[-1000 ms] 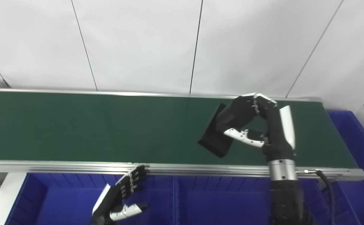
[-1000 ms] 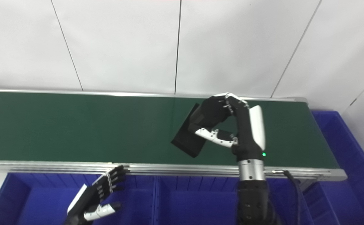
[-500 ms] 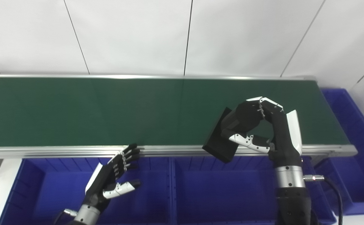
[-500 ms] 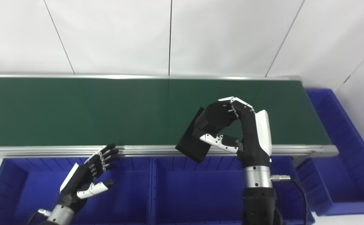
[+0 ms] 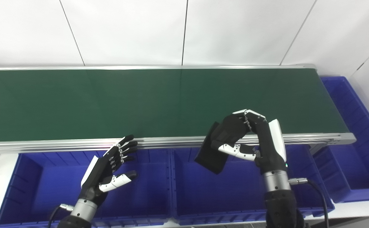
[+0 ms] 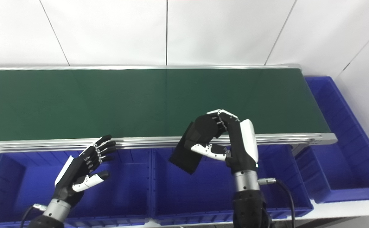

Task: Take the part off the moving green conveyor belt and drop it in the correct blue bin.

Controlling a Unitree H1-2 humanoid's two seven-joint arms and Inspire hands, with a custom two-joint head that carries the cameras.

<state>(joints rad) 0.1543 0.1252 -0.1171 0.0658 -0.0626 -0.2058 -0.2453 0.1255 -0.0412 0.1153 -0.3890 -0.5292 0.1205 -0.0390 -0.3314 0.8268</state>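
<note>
The right eye view shows the whole of the far-right blue bin (image 6: 346,177), which the left eye view cuts off at its edge. The right robot hand (image 5: 244,139) grips the flat black part (image 5: 210,155), tilted, above the middle blue bin (image 5: 235,202), just in front of the green conveyor belt (image 5: 108,101). The left robot hand (image 5: 110,171) hovers open, fingers spread, over the left blue bin (image 5: 29,190). The visible bin floors are bare.

bright even overhead light, soft faint shadows, mild sheen on belt (image 5: 108,101), slightly soft focus throughout.
</note>
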